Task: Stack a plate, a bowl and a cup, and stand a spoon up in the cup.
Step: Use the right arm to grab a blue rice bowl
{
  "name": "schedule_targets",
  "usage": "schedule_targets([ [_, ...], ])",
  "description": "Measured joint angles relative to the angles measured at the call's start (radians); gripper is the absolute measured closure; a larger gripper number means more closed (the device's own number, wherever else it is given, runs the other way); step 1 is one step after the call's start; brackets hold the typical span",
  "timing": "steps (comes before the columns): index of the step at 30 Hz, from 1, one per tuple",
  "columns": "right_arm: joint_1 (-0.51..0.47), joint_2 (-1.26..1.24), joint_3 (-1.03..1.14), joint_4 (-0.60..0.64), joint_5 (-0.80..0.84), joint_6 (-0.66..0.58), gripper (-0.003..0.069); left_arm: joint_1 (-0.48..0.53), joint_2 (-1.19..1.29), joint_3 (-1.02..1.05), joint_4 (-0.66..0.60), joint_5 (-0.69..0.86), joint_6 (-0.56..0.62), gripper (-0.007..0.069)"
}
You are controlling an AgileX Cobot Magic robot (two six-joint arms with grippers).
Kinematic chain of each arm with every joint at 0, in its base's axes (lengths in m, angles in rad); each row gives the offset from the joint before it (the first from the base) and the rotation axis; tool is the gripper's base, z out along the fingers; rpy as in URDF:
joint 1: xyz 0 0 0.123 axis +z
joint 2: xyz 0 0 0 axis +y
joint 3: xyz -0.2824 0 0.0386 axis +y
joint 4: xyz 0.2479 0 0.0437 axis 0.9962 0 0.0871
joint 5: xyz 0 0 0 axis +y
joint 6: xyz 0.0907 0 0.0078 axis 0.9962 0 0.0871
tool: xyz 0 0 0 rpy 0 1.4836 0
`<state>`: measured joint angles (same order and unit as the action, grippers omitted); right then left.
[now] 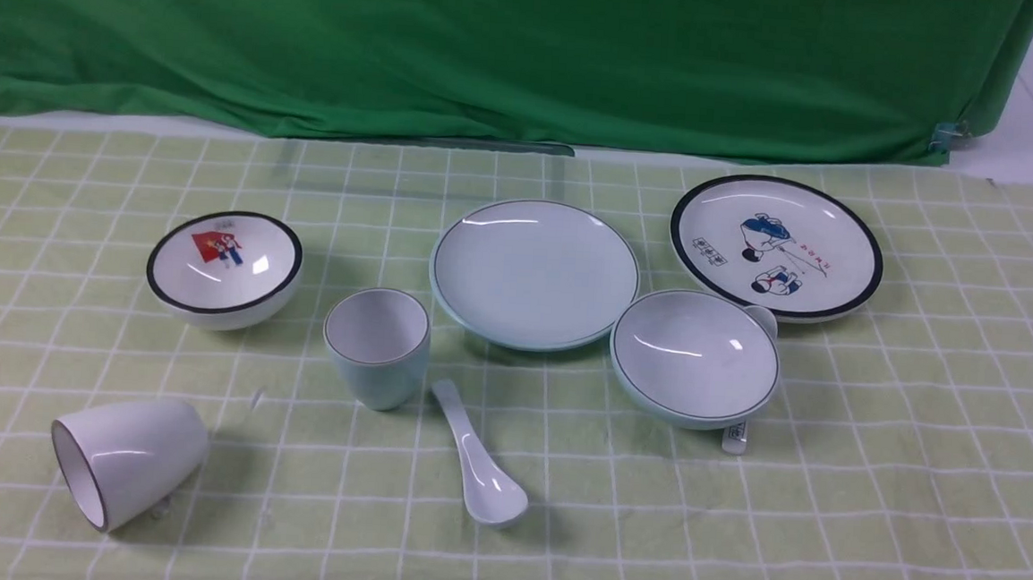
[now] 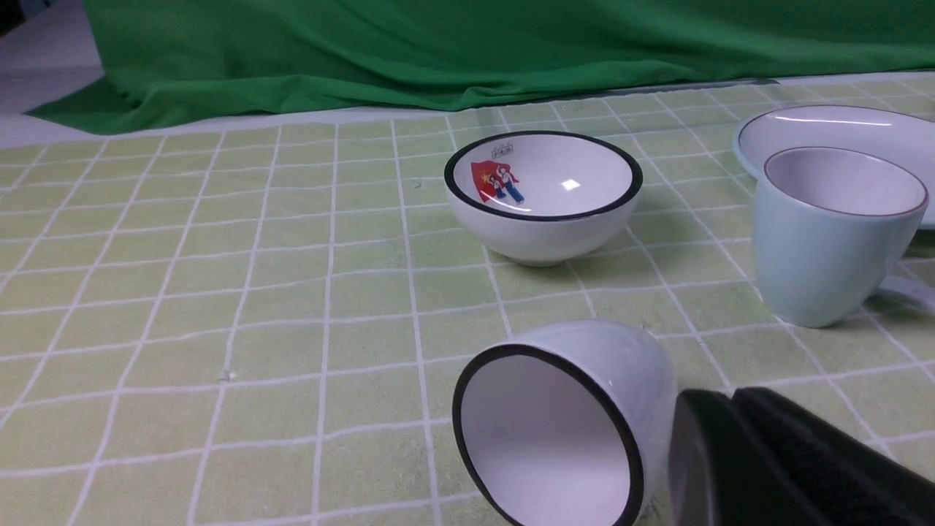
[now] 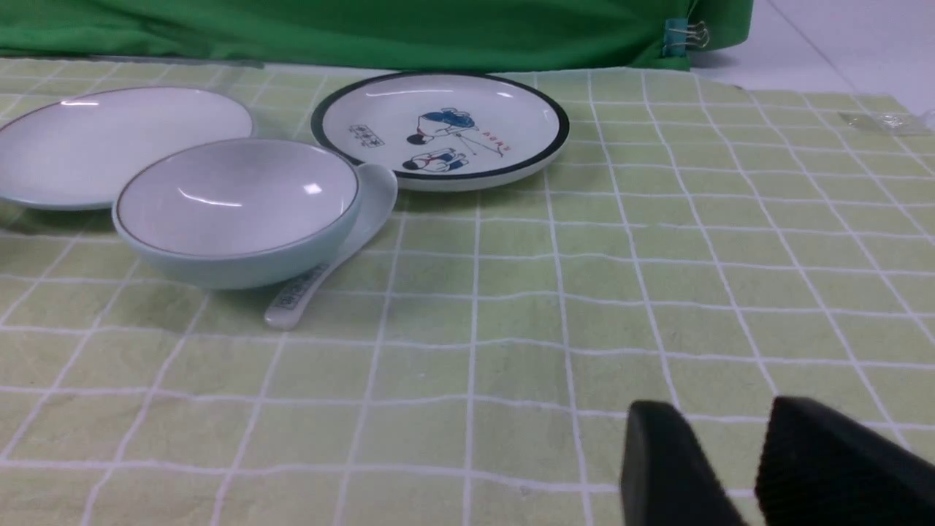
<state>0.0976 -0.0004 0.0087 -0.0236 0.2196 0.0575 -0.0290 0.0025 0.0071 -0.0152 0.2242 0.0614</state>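
Front view is showing glossy ceramics beside the plate point(image 1: 535, 273), two each: plates point(image 1: 777, 246), bowls point(image 1: 694, 356), cups point(image 1: 377, 344), spoons point(image 1: 479, 467); left gripper point(image 2: 719, 409) clenched, right gripper point(image 3: 719, 420) parted.

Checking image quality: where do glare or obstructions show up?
Front view: white glare streaks on the plate and bowl, otherwise sharp. Left wrist view: the left gripper darkly blocks a corner. Right wrist view: a bright spot in the bowl, right gripper at the edge.

Your green checked cloth point(image 1: 916, 494) holds a blue-green plate point(image 1: 535, 271), bowl point(image 1: 694, 356) and cup point(image 1: 377, 346), a plain white spoon point(image 1: 479, 467), a cartoon plate point(image 1: 777, 246), a picture bowl point(image 1: 224, 268), a tipped-over black-rimmed cup point(image 1: 125, 459) and a lettered spoon point(image 1: 734, 436) poking out from under the bowl.
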Motion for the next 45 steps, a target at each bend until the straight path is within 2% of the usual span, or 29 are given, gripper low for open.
schedule_targets([
  [4,0.0,0.0,0.0,-0.001,-0.021,0.0,0.0417,0.0,0.0,0.0,0.003,-0.081,0.0,0.0653],
  [8,0.0,0.0,0.0,-0.001,-0.151,-0.014,0.0417,0.0,0.0,0.0,0.003,-0.3,0.0,0.0653],
  [9,0.0,0.0,0.0,-0.001,-0.162,-0.018,0.0417,0.0,0.0,0.0,0.003,-0.3,0.0,0.0653],
  [10,0.0,0.0,0.0,-0.003,-0.266,-0.038,0.0417,0.0,0.0,0.0,0.003,-0.405,0.0,0.0653],
  [11,0.0,0.0,0.0,-0.003,-0.28,-0.04,0.0417,0.0,0.0,0.0,0.003,-0.417,0.0,0.0653],
  [12,0.0,0.0,0.0,-0.004,-0.421,-0.058,0.0417,0.0,0.0,0.0,0.003,-0.525,0.0,0.0653],
  [13,0.0,0.0,0.0,-0.004,-0.47,-0.058,0.0417,0.0,0.0,0.0,0.003,-0.559,0.0,0.0653],
  [16,0.0,0.0,0.0,-0.005,-0.711,0.033,0.0419,0.0,0.0,0.0,-0.002,-0.703,0.0,0.0653],
  [17,0.0,0.0,0.0,-0.004,-0.815,0.046,0.0422,0.0,0.0,0.0,-0.014,-0.77,0.0,0.0653],
  [19,0.0,0.002,0.0,0.001,-0.901,0.029,0.0422,0.0,0.0,0.0,-0.024,-0.833,-0.02,0.0653],
  [23,0.0,0.035,-0.021,0.004,-0.943,0.018,0.0423,0.0,0.0,0.0,-0.023,-0.892,-0.099,0.0653],
  [25,0.0,0.102,-0.107,0.004,-0.905,0.0,0.0456,0.0,0.0,0.0,-0.014,-0.916,-0.165,0.0653],
  [27,0.0,0.174,-0.206,0.006,-0.852,-0.045,0.0522,0.0,0.0,0.0,-0.013,-0.942,-0.186,0.0653],
  [28,0.0,0.183,-0.206,0.006,-0.846,-0.058,0.053,0.0,0.0,0.0,-0.015,-0.944,-0.186,0.0653],
  [29,0.0,0.246,-0.294,0.007,-0.802,-0.112,0.0587,0.0,0.005,-0.004,-0.025,-0.94,-0.187,0.0653],
  [31,0.0,0.36,-0.418,0.008,-0.737,-0.202,0.0639,0.0,0.051,-0.077,-0.034,-0.842,-0.189,0.0653],
  [33,0.0,0.473,-0.512,0.008,-0.673,-0.251,0.0645,0.0,0.11,-0.18,-0.03,-0.701,-0.189,0.0653],
  [34,0.0,0.473,-0.521,0.008,-0.673,-0.251,0.0645,0.0,0.118,-0.192,-0.028,-0.701,-0.189,0.0653],
  [35,0.0,0.579,-0.598,0.009,-0.599,-0.271,0.0645,0.0,0.198,-0.298,-0.016,-0.563,-0.185,0.0653],
  [38,0.0,0.708,-0.667,0.009,-0.467,-0.285,0.0645,0.0,0.309,-0.433,-0.004,-0.391,-0.162,0.0653],
  [43,0.065,0.962,-0.778,0.015,0.002,-0.286,0.0648,0.0,0.67,-0.657,-0.003,0.208,-0.094,0.0653],
  [45,0.12,1.037,-0.793,0.017,0.149,-0.299,0.0648,0.0,0.803,-0.674,-0.001,0.365,-0.067,0.0653],
])
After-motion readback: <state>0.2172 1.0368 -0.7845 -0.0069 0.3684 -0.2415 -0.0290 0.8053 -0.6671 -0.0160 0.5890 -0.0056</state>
